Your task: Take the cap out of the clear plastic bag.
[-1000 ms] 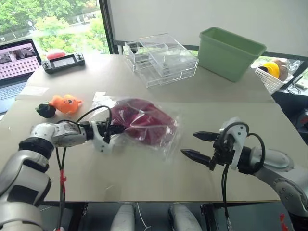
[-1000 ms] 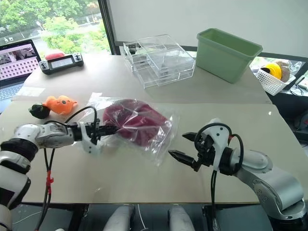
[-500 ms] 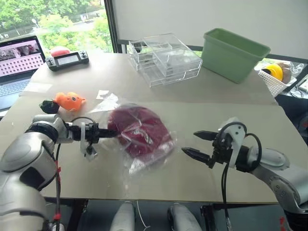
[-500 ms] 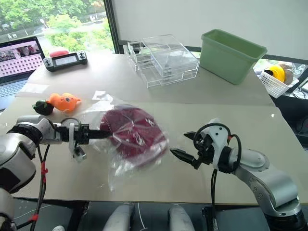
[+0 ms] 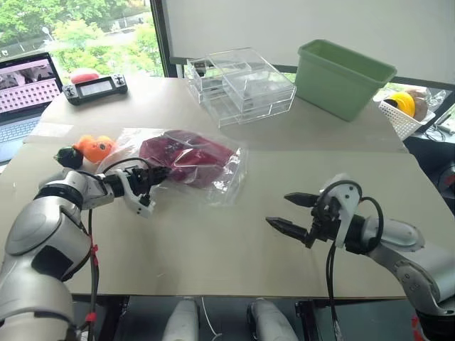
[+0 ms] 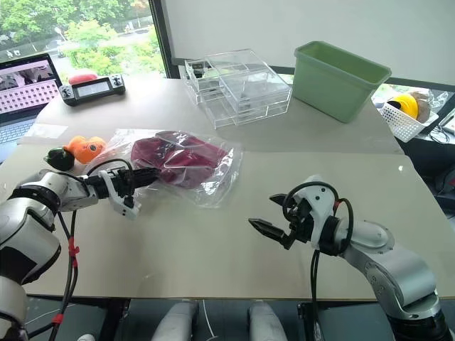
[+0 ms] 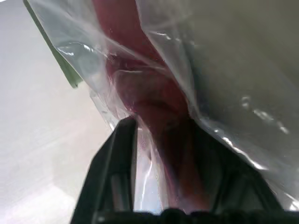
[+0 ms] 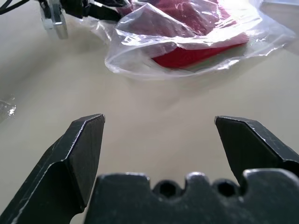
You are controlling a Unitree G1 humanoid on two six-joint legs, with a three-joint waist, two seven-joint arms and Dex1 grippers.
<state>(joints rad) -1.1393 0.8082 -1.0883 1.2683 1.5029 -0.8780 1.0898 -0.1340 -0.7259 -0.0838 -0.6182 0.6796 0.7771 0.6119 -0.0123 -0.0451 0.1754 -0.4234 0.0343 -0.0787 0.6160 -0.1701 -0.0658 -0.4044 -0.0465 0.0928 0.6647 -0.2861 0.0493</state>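
Dark red cap [image 5: 186,155] seen inside clear plastic bag [image 5: 213,177], lying on beige table [image 5: 234,241] toward 10 o'clock from centre; left gripper [image 5: 158,174] placed at bag's 9 o'clock edge, film and red fabric seen between its parted fingers [image 7: 117,163], grip cannot be told; right gripper [image 5: 293,212] held wide open at 4 o'clock, well apart from bag; orange plush toy [image 5: 95,147] at 9 o'clock of bag.

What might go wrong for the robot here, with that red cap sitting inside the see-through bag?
The left hand is at the clear plastic bag's edge with film and red fabric between its fingers, so it may pull the cap and bag together rather than separate them. The right hand hangs open, away from the bag, so nothing pins the film down. The orange plush toy lies close and might get knocked.
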